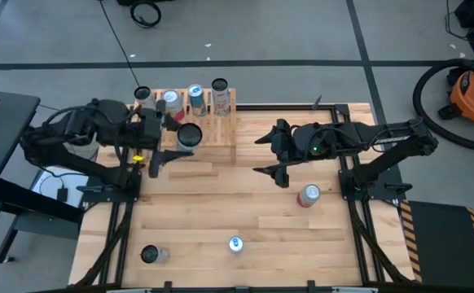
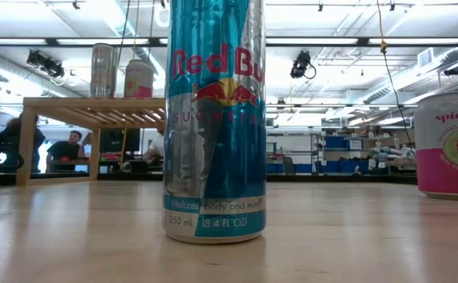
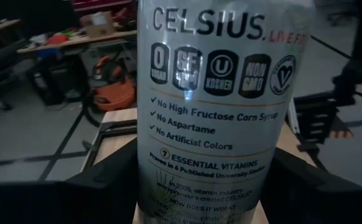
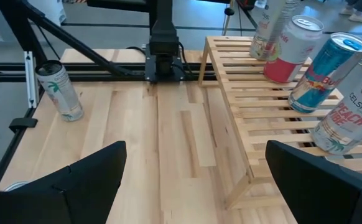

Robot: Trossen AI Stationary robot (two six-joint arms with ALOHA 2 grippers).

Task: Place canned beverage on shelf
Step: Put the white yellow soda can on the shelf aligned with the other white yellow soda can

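The shelf (image 1: 208, 130), a pale slatted rack, stands at the table's far side, left of centre. Several cans stand on its slats, among them a red-and-white one (image 4: 290, 53) and a blue one (image 4: 327, 65). My left gripper (image 1: 172, 137) is shut on a silver Celsius can (image 3: 215, 112), which is upright over the shelf's near part (image 4: 349, 115). The can's bottom is clear of the slats. My right gripper (image 1: 271, 156) hangs open over the table right of the shelf, with nothing between its fingers. My left gripper pinches the Celsius can's side wall (image 3: 145, 186) between its two fingers (image 3: 103, 183), one on each side of its lower half. The fingers reach in about level from the table's left. The can stands upright in the hold, top up.
Loose cans stand on the plank table: a pink Spindrift can (image 1: 308, 195) below my right gripper, a blue Red Bull can (image 1: 235, 243) near the front edge, and a dark-topped can (image 1: 154, 255) at the front left. An orange vacuum (image 1: 473, 89) sits on the floor.
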